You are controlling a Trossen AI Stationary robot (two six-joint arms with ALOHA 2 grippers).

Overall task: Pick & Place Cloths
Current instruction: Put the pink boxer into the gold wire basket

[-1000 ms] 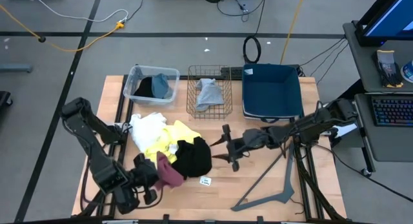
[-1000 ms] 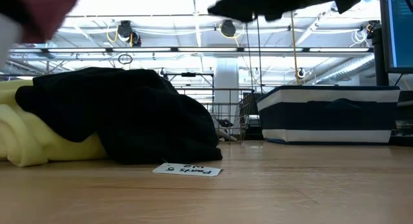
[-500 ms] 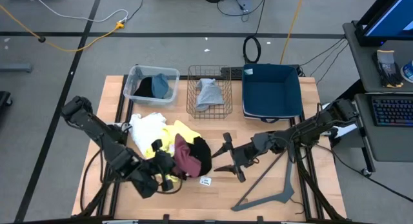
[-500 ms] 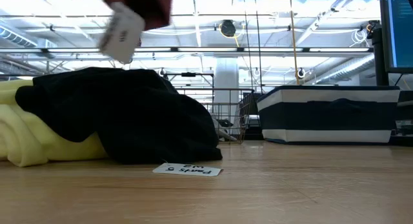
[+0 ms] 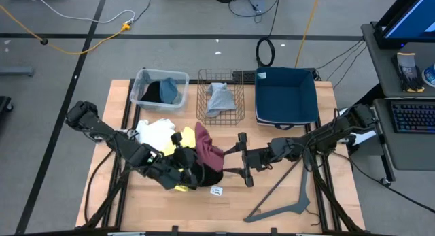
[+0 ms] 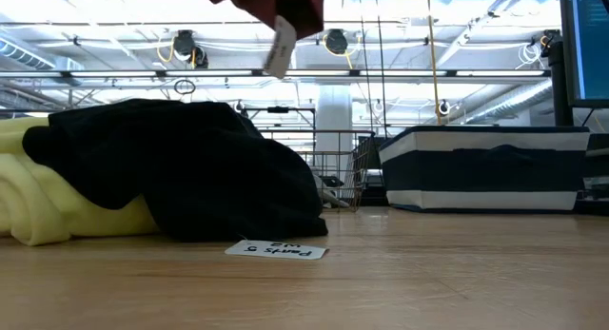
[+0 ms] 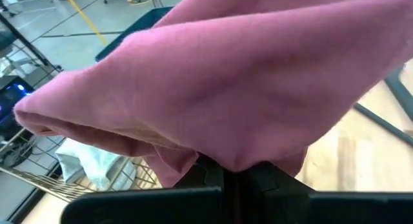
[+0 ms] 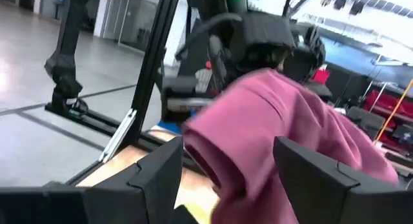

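My left gripper [image 5: 190,161] is shut on a maroon cloth [image 5: 207,149], held above the pile in the middle of the table. In the low view the maroon cloth [image 6: 271,2] hangs at the top with a white tag [image 6: 279,45]. The pile is a white cloth [image 5: 155,132], a yellow cloth [image 5: 178,137] and a black cloth [image 6: 190,168], all lying on the tabletop. My right gripper [image 5: 243,158] stands open just right of the maroon cloth. In its wrist view its fingers [image 8: 158,175] frame the maroon cloth [image 8: 277,133]. My left gripper pinches a bunched part of the maroon cloth [image 7: 226,156] between its two fingers [image 7: 213,179]; how many layers, I cannot tell. The fingers come in slanting from the table's left. The cloth drapes over them, lifted clear of the black cloth, its tag dangling.
Along the far edge stand a clear bin [image 5: 144,78] with a black and a blue-grey cloth, a wire basket [image 5: 236,100] holding a grey cloth [image 5: 219,96], and a dark blue fabric bin [image 5: 285,94]. A paper label [image 5: 217,191] lies near the pile.
My left gripper has swung from the table's near left toward the right and far side, rising a little and rolling its wrist. The maroon cloth has gone with it, from beside the pile to above the black cloth, its tag now hanging free.
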